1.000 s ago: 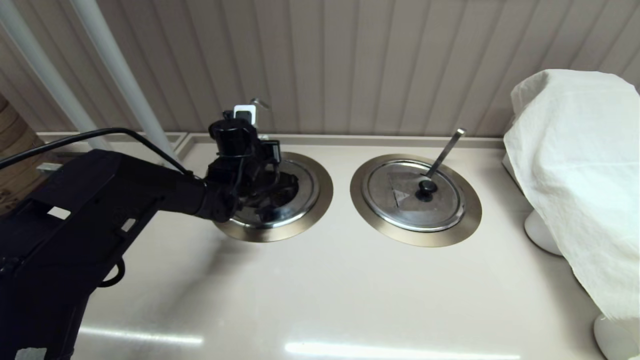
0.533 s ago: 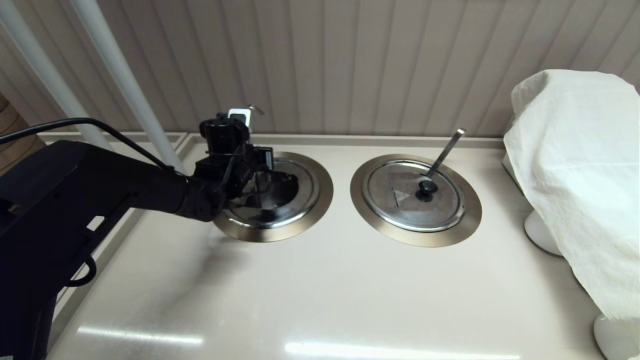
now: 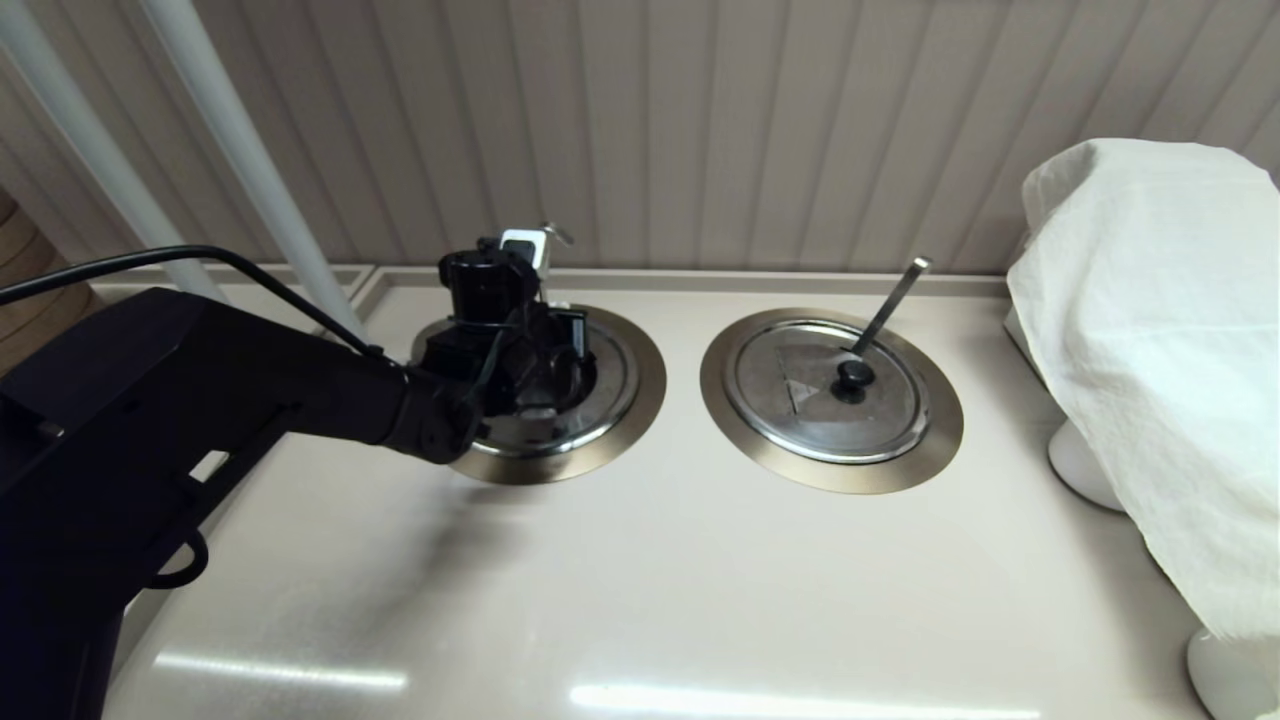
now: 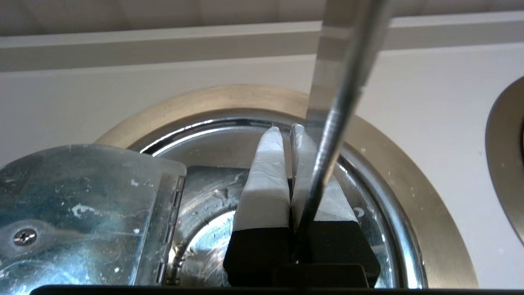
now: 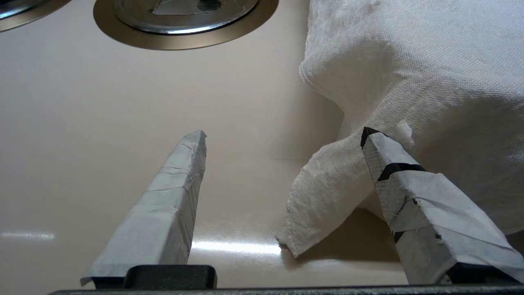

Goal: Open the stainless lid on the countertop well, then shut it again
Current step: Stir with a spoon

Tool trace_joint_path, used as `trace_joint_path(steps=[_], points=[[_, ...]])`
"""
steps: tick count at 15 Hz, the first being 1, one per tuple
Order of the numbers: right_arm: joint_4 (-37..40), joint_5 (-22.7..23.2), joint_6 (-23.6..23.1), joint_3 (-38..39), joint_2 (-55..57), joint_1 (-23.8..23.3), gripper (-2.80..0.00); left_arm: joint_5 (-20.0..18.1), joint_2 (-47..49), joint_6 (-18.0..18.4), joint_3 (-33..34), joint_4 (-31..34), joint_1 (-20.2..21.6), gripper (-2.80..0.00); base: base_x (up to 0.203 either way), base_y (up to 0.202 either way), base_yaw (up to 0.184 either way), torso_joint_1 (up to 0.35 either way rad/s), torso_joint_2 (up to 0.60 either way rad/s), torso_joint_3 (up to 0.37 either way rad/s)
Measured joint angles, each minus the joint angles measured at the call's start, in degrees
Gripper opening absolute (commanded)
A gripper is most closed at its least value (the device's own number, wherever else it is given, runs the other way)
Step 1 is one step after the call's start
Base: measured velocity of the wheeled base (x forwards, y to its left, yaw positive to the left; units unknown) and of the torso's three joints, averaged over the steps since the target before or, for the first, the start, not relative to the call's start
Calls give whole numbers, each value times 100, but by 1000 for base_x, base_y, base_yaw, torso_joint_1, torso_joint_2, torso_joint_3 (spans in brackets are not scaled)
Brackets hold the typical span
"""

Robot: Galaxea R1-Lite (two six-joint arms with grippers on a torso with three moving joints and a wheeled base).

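The stainless lid (image 3: 612,378) sits in the left countertop well, inside the bronze-grey ring (image 3: 645,395). My left gripper (image 3: 545,400) hangs over the lid and hides its middle and knob. In the left wrist view the taped fingers are shut, tips (image 4: 286,130) near the lid's far rim (image 4: 213,127). The thin ladle handle (image 4: 339,82) crosses in front of one finger; its hook tip (image 3: 553,236) shows behind the wrist. The hinged flap (image 4: 82,196) stands raised beside the fingers, shiny underside and a screw facing the camera. My right gripper (image 5: 282,135) is open and parked low by the cloth.
The twin lid (image 3: 830,390) with black knob and flat-tipped handle (image 3: 895,295) lies shut in the right ring. A white cloth (image 3: 1150,350) covers things at the right edge. A white post (image 3: 240,150) and the panelled wall stand behind the left well.
My left arm swung right and a little toward the front, so the gripper now covers the dark opening in the lid that showed before. The twin lid and cloth have not moved.
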Motion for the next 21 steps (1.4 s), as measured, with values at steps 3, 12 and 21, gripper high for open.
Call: trace_joint_path(steps=[3, 12, 21], points=[[2, 0, 0, 0, 0, 0, 0, 125, 227, -34, -268, -325, 4, -280, 0, 0, 0, 0, 0, 0], [2, -2, 0, 0, 0, 0, 0, 152, 133, 283, -9, 53, 499, -280, 0, 0, 0, 0, 0, 0], [0, 0, 1, 0, 0, 0, 0, -96, -119, 283, 362, -235, 114, -280, 0, 0, 0, 0, 0, 0]])
